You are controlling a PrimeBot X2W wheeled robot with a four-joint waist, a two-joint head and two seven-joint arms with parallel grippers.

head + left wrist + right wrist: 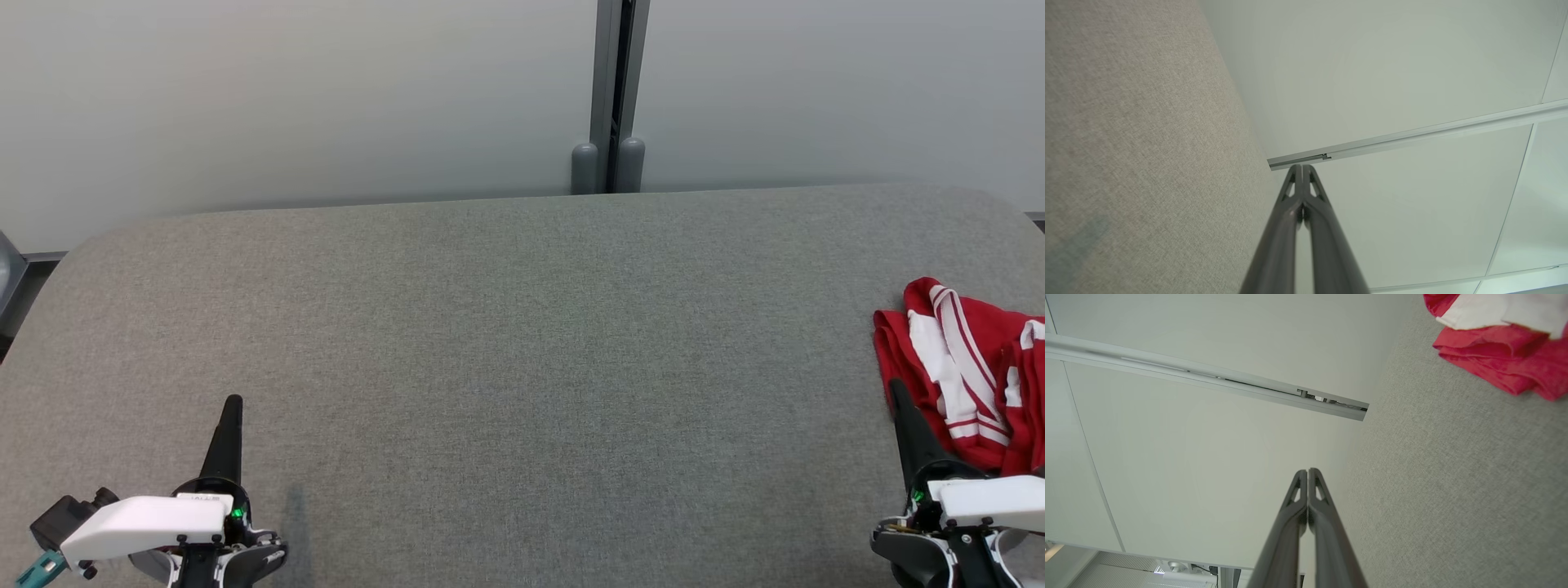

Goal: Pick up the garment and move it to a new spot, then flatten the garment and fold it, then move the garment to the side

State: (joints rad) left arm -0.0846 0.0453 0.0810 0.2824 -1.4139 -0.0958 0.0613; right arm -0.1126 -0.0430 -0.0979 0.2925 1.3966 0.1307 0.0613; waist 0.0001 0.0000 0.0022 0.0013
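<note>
the left gripper (pixel 233 402), two long dark fingers on a white wrist housing, is closed with its fingers pressed flat together and nothing between them; in the left wrist view (pixel 1302 167) the two tips meet along their length. it sits low at the near left of the table, fingers pointing away from the robot. the right gripper (pixel 896 385) is closed and empty in the same way, its tips touching in the right wrist view (pixel 1307 471), and it sits at the near right. just beside its fingers, on the far-right part of the grey woven-fabric table with rounded corners (pixel 522 327), lies the crumpled red garment with white stripes and panels (pixel 992 327), partly cut off by the head view's right edge. in the right wrist view a strip of bare table separates the fingers from the garment (pixel 1494 371). behind the table stands a pale panelled wall (pixel 286 98) with a grey vertical post (pixel 611 98).
</note>
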